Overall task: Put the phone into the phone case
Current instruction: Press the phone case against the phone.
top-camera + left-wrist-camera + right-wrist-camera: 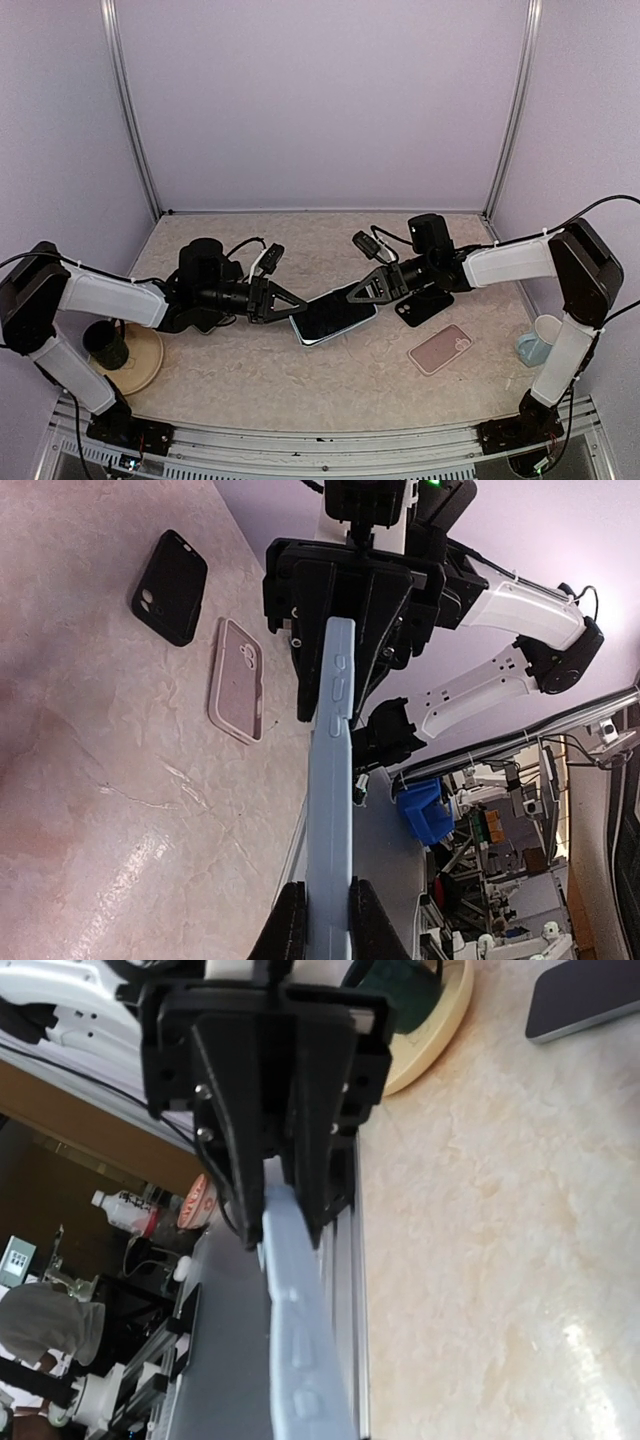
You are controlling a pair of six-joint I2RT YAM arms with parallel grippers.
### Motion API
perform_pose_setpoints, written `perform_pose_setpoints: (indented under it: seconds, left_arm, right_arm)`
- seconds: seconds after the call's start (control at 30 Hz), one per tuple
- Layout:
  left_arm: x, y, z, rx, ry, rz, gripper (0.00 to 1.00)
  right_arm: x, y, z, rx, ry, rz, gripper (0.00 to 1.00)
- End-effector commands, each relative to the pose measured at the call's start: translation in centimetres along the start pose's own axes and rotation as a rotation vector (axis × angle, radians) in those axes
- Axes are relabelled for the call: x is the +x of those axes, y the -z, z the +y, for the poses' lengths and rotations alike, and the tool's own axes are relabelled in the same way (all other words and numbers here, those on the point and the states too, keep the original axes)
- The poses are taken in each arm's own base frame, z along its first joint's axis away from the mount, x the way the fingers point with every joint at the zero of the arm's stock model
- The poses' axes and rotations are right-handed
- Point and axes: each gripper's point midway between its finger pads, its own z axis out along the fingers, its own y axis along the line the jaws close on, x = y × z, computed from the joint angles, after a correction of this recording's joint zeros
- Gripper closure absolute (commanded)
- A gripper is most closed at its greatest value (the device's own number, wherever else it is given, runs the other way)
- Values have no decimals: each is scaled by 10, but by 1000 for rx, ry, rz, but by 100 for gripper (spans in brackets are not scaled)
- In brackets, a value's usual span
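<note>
Pale-blue phone case [335, 315] spans between left claw [294, 311] and right claw [362, 291], each clamped on one end.

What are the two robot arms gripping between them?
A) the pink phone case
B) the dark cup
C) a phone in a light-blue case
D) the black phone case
C: the left gripper and right gripper each pinch an end of the phone in the light-blue case; the pink case and black case lie loose nearby.

No legible text, label or number anywhere.
</note>
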Motion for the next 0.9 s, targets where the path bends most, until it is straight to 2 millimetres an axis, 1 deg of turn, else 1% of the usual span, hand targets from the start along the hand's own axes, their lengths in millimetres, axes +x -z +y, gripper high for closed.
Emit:
perform_pose_setpoints:
  seconds: [0.0, 0.07, 0.1, 0.17, 0.27, 0.4, 0.53, 0.63, 0.87]
  left_arm:
    - [-7, -4, -2, -53, -64, -24, 100]
    - [-6, -5, -1, -52, -66, -20, 100]
    - [-6, -5, -1, -52, -68, -21, 100]
    - [-7, -4, -2, -52, -71, -24, 88]
    - [-8, -3, -5, -49, -75, -29, 77]
    - [-7, -1, -11, -26, -78, -32, 55]
    - [-4, 2, -15, -5, -78, -33, 48]
    - [-2, 3, -16, 1, -77, -36, 44]
    - [5, 1, -19, 32, -70, -20, 43]
  right_arm:
    - [-8, -7, -4, 34, 2, -34, 89]
    - [-8, -7, -3, 20, 4, -36, 98]
    - [-7, -7, -2, 13, 4, -35, 100]
    - [-6, -7, 0, 4, 5, -36, 100]
    - [-8, -6, 3, -4, 18, -45, 100]
    - [-12, -5, 8, -10, 41, -59, 100]
    - [-17, -3, 12, -12, 62, -78, 100]
    - [-22, 1, 14, -11, 72, -100, 100]
    - [-32, 10, 22, -23, 94, -148, 100]
